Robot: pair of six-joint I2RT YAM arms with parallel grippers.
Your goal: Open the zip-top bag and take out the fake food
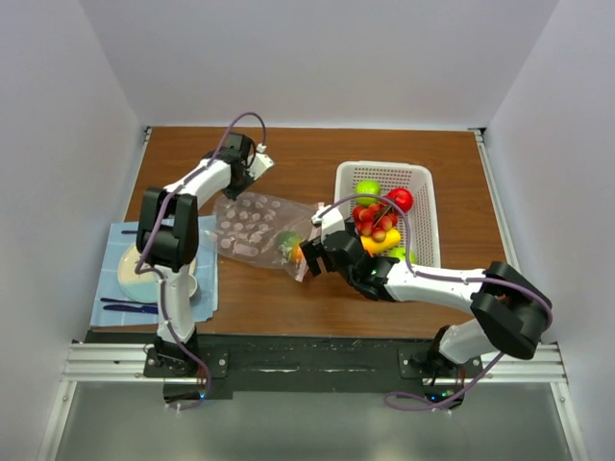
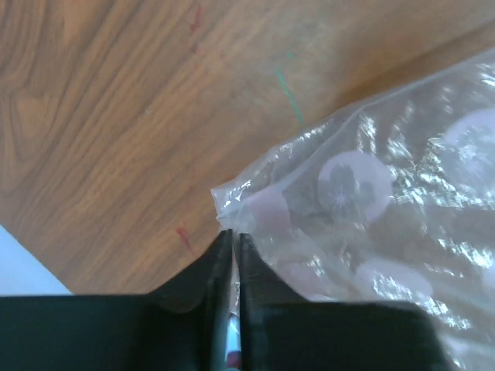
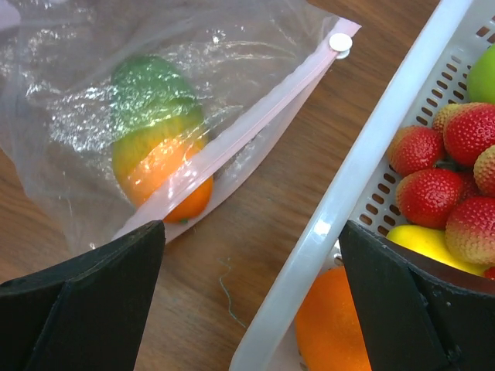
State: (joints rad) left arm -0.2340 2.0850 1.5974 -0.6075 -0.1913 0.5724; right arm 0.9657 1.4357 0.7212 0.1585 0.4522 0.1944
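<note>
**A:** Where do we find the clear, crinkly plastic zip-top bag [image 1: 245,226] now?

**B:** It lies flat in the middle of the brown wooden table [image 1: 317,154]. One glossy plastic fake fruit [image 3: 155,131], green going into yellow and orange, sits inside at the bag's 4 o'clock corner, just behind the pale pink zip strip [image 3: 255,116]. The white plastic mesh basket [image 1: 384,166] with the other fruits stands at 3 o'clock of the bag.

**A:** And our grippers?

**B:** The left gripper [image 2: 233,233] is at the bag's 11 o'clock corner, its fingers almost pressed together, with only a thin slit between them. The film's corner touches the tips, but we cannot tell whether any film is caught. The right gripper [image 3: 251,247], at 4 o'clock, is spread wide and holds nothing.

**A:** How will the bag handle?

**B:** We judge it light, soft and slippery, so it will slide and crumple rather than resist. The strip looks the stiffest part. We should pinch one lip just beside it, near the white round slider [image 3: 339,42], while the other arm holds the far corner. The fruit looks hard and smooth, so it may roll.
</note>
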